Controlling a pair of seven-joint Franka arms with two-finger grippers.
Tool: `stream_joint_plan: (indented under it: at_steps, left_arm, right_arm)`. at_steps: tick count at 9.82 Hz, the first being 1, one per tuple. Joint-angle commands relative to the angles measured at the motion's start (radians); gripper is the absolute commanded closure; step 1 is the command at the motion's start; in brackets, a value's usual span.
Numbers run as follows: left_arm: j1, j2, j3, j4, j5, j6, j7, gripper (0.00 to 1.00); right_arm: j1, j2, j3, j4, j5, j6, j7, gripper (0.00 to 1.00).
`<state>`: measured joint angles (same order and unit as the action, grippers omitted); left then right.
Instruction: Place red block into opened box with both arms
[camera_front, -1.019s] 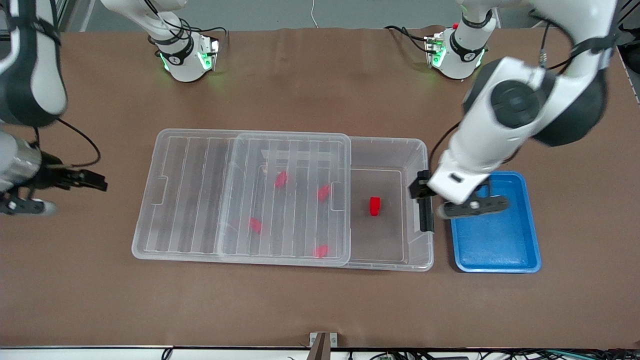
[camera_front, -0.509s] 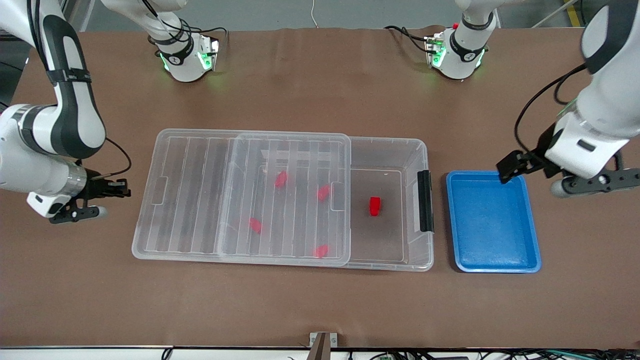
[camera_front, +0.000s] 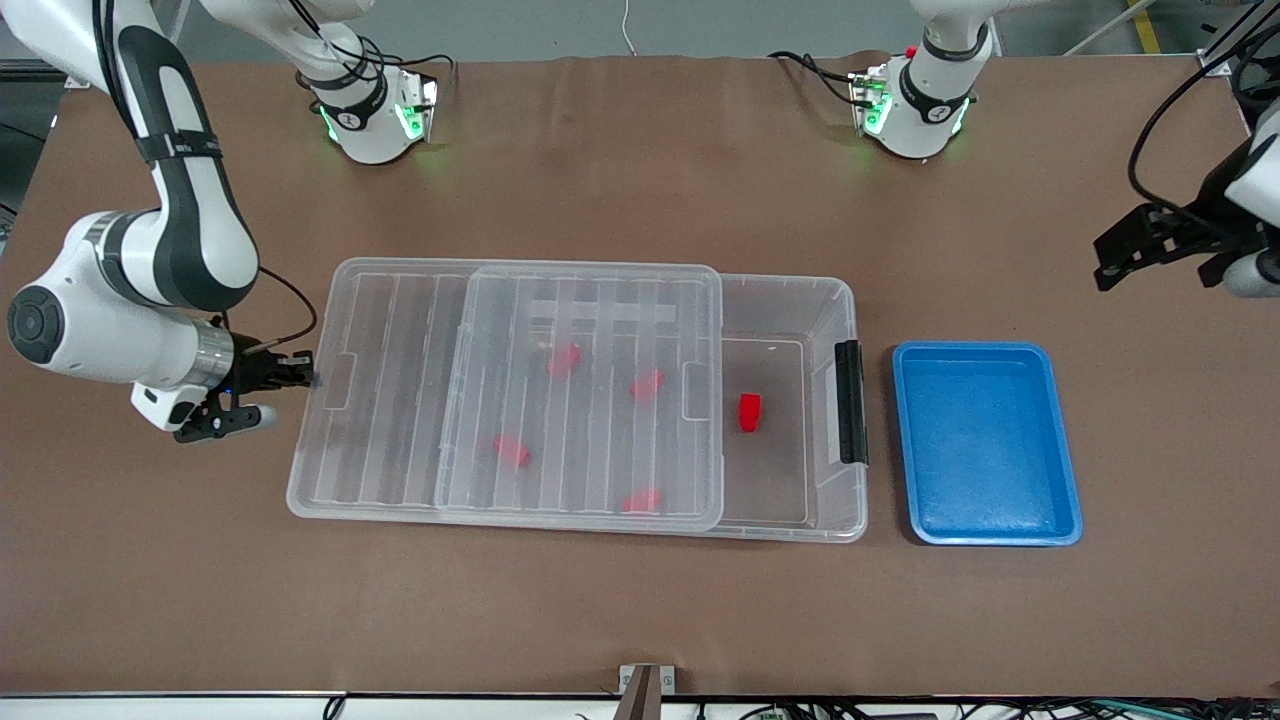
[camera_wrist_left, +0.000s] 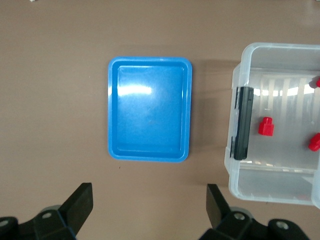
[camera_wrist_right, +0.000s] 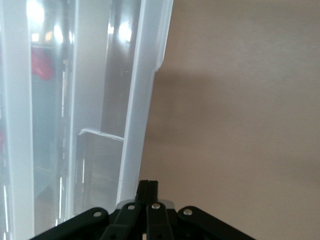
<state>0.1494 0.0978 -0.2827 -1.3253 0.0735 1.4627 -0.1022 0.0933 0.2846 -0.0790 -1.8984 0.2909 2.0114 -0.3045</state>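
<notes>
The clear box (camera_front: 850, 300) lies mid-table with its ribbed lid (camera_front: 400, 400) slid partway off toward the right arm's end. One red block (camera_front: 749, 412) rests in the uncovered part beside the black latch (camera_front: 850, 400); several more show through the lid. My right gripper (camera_front: 300, 380) is shut, its tips against the lid's overhanging end edge (camera_wrist_right: 140, 125). My left gripper (camera_front: 1160, 250) hangs open and holds nothing, over the bare table at the left arm's end. Its wrist view shows the box (camera_wrist_left: 280, 190) and that red block (camera_wrist_left: 265, 126).
A blue tray (camera_front: 985, 445) with nothing in it sits beside the box's latch end, toward the left arm's end of the table; it also shows in the left wrist view (camera_wrist_left: 150, 109). Brown table surface surrounds the box and tray.
The right gripper has shut and moved in against the lid's end, and the lid has slid a little toward the left arm's end. The left arm has drawn away from the tray.
</notes>
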Motion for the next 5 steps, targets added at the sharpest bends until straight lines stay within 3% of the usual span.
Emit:
stream_joint_plan:
  at_steps: [1,2,5]
  left_arm:
    - [-0.095,-0.093,0.133,-0.133,-0.053,-0.015,0.051,0.0]
    - [-0.123,-0.133,0.164,-0.185,-0.055,-0.015,0.052,0.0]
    - [-0.125,-0.135,0.16,-0.181,-0.054,-0.03,0.052,0.0]
  right_arm:
    - [0.012,-0.038,0.021,-0.036,0.054,0.018,0.001,0.99]
    - [0.029,-0.032,0.021,-0.024,0.08,0.017,0.002,0.99]
    - [0.097,-0.004,0.024,0.021,0.093,0.018,0.085,1.0]
